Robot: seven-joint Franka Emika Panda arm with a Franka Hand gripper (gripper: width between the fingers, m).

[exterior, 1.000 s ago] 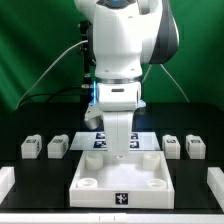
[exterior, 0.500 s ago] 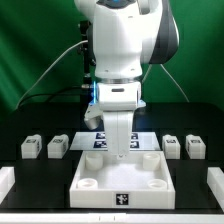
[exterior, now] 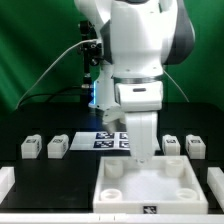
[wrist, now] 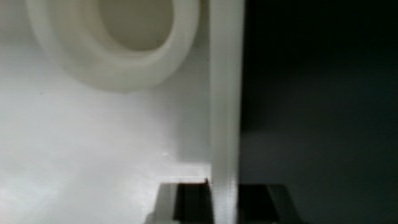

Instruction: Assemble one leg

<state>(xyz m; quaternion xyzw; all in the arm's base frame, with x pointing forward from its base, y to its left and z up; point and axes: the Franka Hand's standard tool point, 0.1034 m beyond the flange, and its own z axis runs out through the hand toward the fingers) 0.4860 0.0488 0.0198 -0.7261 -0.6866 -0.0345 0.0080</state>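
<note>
Four small white legs with tags stand on the black table: two at the exterior view's left [exterior: 30, 147] [exterior: 57, 146] and two at its right [exterior: 171, 144] [exterior: 195, 146]. The large white tray-like piece [exterior: 150, 182] with corner sockets lies at the front. My gripper [exterior: 143, 157] points straight down at the tray's far wall. In the wrist view my gripper [wrist: 221, 200] has a dark finger on each side of the thin white wall [wrist: 221, 100] and is shut on it. A round socket [wrist: 125, 40] shows beside the wall. No leg is held.
The marker board [exterior: 103, 140] lies behind the tray, partly hidden by my arm. White blocks sit at the front corners, at the exterior view's left [exterior: 5, 180] and right [exterior: 217, 180]. A green backdrop stands behind the table.
My arm has shifted toward the exterior view's right, and the tray has moved with it, right and slightly nearer the front edge. The four legs have not moved.
</note>
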